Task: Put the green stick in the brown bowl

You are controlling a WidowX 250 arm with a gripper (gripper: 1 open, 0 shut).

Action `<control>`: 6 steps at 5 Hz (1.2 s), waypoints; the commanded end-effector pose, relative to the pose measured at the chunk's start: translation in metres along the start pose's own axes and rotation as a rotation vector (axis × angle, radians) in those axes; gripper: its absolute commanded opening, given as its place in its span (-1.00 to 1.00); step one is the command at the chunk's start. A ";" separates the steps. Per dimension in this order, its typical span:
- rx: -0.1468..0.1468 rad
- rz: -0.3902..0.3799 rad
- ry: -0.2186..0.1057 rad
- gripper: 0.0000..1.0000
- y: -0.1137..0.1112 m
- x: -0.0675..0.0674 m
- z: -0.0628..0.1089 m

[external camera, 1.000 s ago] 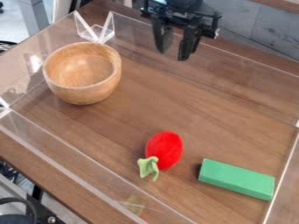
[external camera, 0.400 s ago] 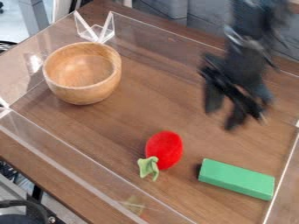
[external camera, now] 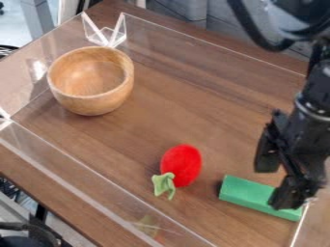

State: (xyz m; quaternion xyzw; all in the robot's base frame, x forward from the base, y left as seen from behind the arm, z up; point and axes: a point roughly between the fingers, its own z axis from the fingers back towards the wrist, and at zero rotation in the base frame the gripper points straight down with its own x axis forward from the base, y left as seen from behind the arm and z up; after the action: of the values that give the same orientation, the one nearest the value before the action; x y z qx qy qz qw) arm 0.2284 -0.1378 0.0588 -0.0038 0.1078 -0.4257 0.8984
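Dark brown wood table (external camera: 194,106) fills most of the view, w/ clear plastic walls (external camera: 77,162) standing around its edges. Behind it the room is grey and blurry; can't tell what's back there. No words or labels can be read anywhere.

1 brown bowl (external camera: 91,80) sits at the back left, open side up. 1 red strawberry toy (external camera: 179,166) lies near the front middle. Green stick (external camera: 248,194) lies flat at the front right, well apart from the bowl.

Black gripper (external camera: 288,185) hangs right over the stick's right end, pointing down, w/ its 2 fingers (external camera: 268,154) spread apart. Can't tell if they touch the stick.

1 sec ago the gripper was up at the back middle. Now it's come down to the front right. Bowl, toy & stick haven't moved.
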 end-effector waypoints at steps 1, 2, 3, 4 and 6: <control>0.032 -0.063 -0.035 1.00 0.000 -0.001 0.010; 0.033 -0.077 -0.024 1.00 0.004 0.002 -0.001; 0.029 -0.089 -0.015 1.00 0.007 0.004 -0.011; 0.021 -0.069 -0.009 1.00 0.007 0.006 -0.024; 0.028 -0.066 -0.016 -1.00 0.010 0.002 -0.036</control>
State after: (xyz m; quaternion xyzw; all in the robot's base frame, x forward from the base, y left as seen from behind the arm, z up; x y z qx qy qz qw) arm 0.2262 -0.1293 0.0180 0.0025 0.1049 -0.4541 0.8848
